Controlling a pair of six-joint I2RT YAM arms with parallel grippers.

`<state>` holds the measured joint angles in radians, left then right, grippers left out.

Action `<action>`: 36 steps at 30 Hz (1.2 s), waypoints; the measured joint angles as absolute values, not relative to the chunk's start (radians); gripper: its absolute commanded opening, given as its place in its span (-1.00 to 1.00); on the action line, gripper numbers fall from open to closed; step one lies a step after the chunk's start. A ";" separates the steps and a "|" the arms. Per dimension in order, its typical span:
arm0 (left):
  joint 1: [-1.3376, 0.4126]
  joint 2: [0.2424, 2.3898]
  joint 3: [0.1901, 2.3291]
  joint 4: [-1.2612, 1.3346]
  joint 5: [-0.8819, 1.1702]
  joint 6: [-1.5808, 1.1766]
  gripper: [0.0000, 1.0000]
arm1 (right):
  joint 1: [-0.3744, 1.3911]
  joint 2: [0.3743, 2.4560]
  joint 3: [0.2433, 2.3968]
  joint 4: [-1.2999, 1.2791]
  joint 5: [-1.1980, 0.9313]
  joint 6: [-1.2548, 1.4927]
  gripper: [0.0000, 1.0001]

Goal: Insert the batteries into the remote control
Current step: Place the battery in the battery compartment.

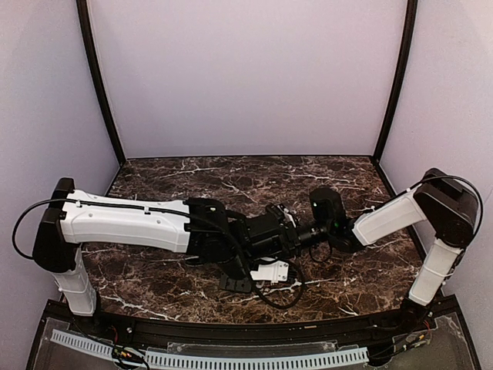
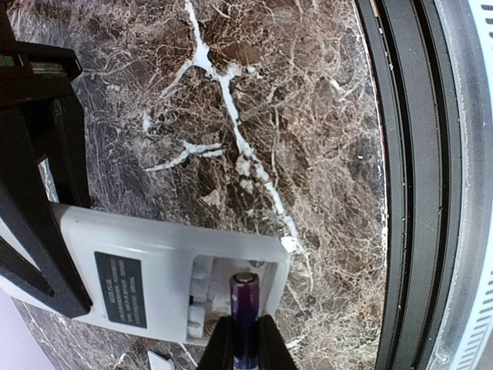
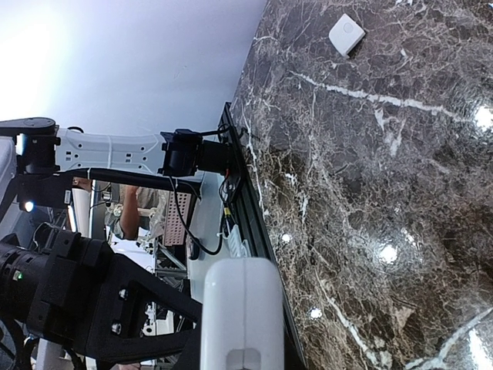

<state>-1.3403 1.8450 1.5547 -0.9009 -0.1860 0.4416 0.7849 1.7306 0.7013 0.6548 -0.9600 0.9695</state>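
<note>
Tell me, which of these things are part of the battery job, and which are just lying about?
In the job:
- remote control, back compartment open
- purple battery, at the open compartment
- left tool, pinching that battery

Lying about:
- small white square piece on the table, possibly the compartment cover; cannot tell

The top camera looks down from high behind the near edge, taking in the whole worktop (image 1: pixel 192 185). The left wrist camera sits very close over the remote control (image 2: pixel 154 247) and purple battery (image 2: pixel 245 308). The right wrist camera skims low along the worktop. Both wrist views show the remote control.
</note>
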 measured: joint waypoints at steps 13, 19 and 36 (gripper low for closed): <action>-1.343 1.851 1.541 -0.915 -0.207 0.445 -0.77 | 0.788 1.736 0.707 0.633 -0.948 0.963 -1.00; -1.349 1.855 1.541 -0.915 -0.205 0.446 -0.75 | 0.794 1.744 0.710 0.635 -0.947 0.963 -1.00; -1.351 1.869 1.541 -0.915 -0.202 0.450 -0.39 | 0.800 1.752 0.711 0.661 -0.947 0.970 -1.00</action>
<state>-1.3514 1.8690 1.5414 -0.9146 -0.2024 0.4503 0.7998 1.7515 0.7113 0.6613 -0.9470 0.9695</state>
